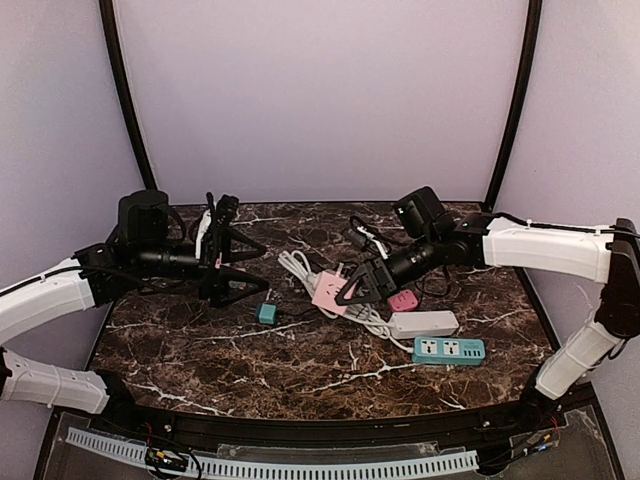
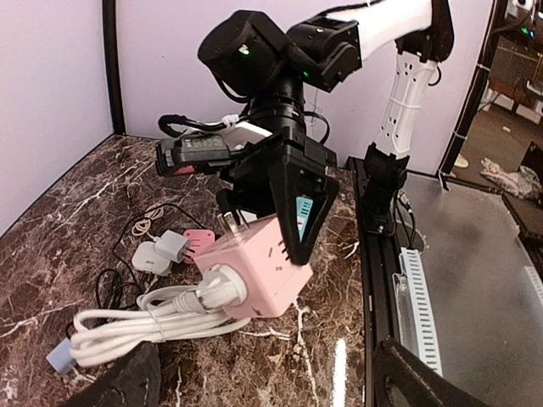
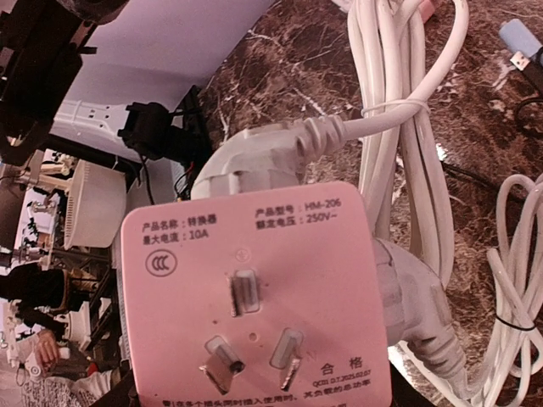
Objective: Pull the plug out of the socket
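Note:
A pink cube socket [image 1: 329,293] is tilted well above the marble table, and my right gripper [image 1: 358,287] is shut on it. In the left wrist view the right gripper's black fingers [image 2: 299,222] clamp the cube [image 2: 259,271], and a white plug [image 2: 222,288] sits in its left face. The plug's bundled white cable [image 2: 136,326] hangs above the table. The right wrist view is filled by the cube's pronged face [image 3: 254,288], with white plug bodies at its top [image 3: 254,157] and right side [image 3: 416,309]. My left gripper [image 1: 262,272] is open and empty, left of the cube.
A small teal adapter [image 1: 266,313] lies near the left gripper. A white power strip [image 1: 423,323], a teal power strip [image 1: 449,350] and a pink adapter [image 1: 403,300] lie to the right. White adapters [image 2: 161,252] and black cables lie behind the cube.

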Available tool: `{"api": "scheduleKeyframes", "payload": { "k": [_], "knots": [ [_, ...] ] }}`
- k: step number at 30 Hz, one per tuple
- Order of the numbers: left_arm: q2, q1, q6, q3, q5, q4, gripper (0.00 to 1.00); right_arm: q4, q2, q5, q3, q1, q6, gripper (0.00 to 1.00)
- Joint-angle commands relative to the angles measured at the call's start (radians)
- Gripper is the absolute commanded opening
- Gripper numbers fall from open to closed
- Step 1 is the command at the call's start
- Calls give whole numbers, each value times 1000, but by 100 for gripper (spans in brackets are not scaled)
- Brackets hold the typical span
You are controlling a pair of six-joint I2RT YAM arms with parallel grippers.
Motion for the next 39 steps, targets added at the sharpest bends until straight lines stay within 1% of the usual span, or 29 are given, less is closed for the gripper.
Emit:
{"api": "scheduleKeyframes", "payload": {
  "k": [1, 4, 8, 9, 11, 14, 15, 17, 26, 28, 31, 37, 39],
  "knots": [
    [-20, -88, 212, -28, -97, -55, 86, 4, -64, -271, 41, 4, -72, 0],
    [-5, -131, 253, -13, -141, -69, 82, -13, -66, -332, 34, 4, -71, 0],
    [44, -198, 335, 24, -184, -123, 75, -12, -77, -378, 25, 7, -58, 0],
    [59, -217, 346, 28, -186, -133, 70, -13, -77, -383, 24, 9, -52, 0],
    [68, -243, 359, 29, -202, -134, 66, -16, -77, -392, 23, 9, -41, 0],
    [75, -287, 383, 27, -290, -126, 62, -9, -75, -403, 21, 20, -31, 0],
    [83, -306, 388, 29, -307, -124, 60, -9, -71, -406, 21, 23, -31, 0],
    [88, -319, 387, 29, -346, -109, 57, -8, -64, -412, 25, 31, -31, 0],
    [121, -352, 347, 20, -448, -37, 53, 14, -47, -417, 23, 69, -24, 0],
    [119, -354, 342, 16, -444, -33, 51, 18, -47, -412, 18, 73, -18, 0],
    [120, -355, 334, 18, -398, -29, 46, 21, -40, -402, 15, 77, -7, 0],
    [122, -357, 348, 19, -358, -40, 32, 23, -24, -387, 12, 82, 15, 0],
    [110, -358, 346, 13, -338, -32, 31, 28, -21, -382, 14, 84, 24, 0]
  ]
}}
